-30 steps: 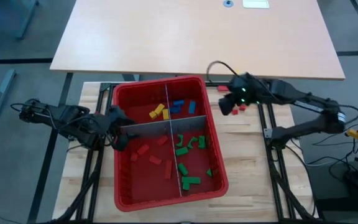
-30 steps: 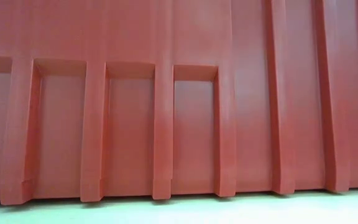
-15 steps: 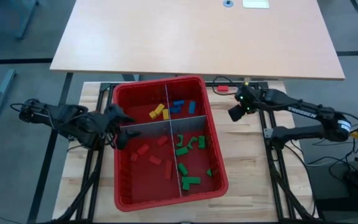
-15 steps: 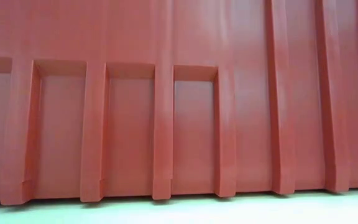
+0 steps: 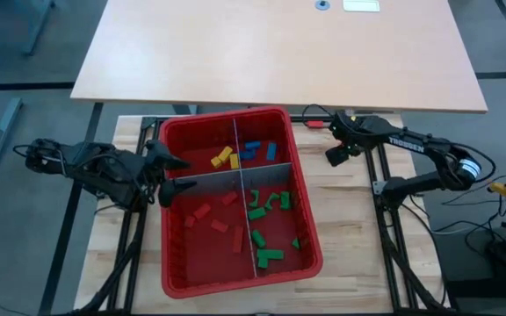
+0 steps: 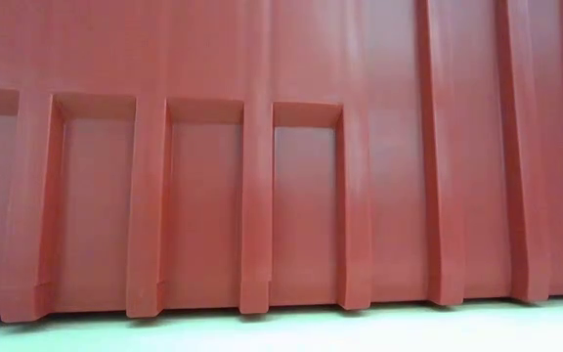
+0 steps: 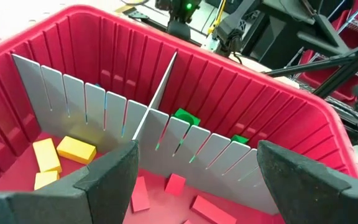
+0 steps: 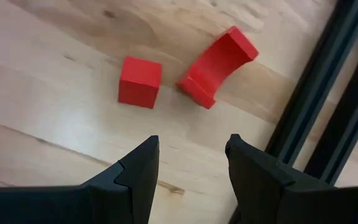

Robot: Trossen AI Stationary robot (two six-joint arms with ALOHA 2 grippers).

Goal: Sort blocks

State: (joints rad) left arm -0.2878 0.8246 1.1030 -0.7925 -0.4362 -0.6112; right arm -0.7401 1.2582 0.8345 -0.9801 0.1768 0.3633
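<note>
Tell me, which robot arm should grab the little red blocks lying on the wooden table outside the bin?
Probably the right: its open right gripper hangs just above the small red cube block. The left gripper is at the big red plastic bin.

Left dark two-finger gripper [image 5: 172, 173] at nine o'clock, fingers spread; right dark two-finger gripper [image 5: 334, 156] at two o'clock, fingers parted.

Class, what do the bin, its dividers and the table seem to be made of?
Bin: probably moulded plastic, glossy red with ribbed walls. Dividers: thin flat grey slotted panels, perhaps plastic; the look leaves it open. Table: wood, pale with visible grain and knots, matte.
</note>
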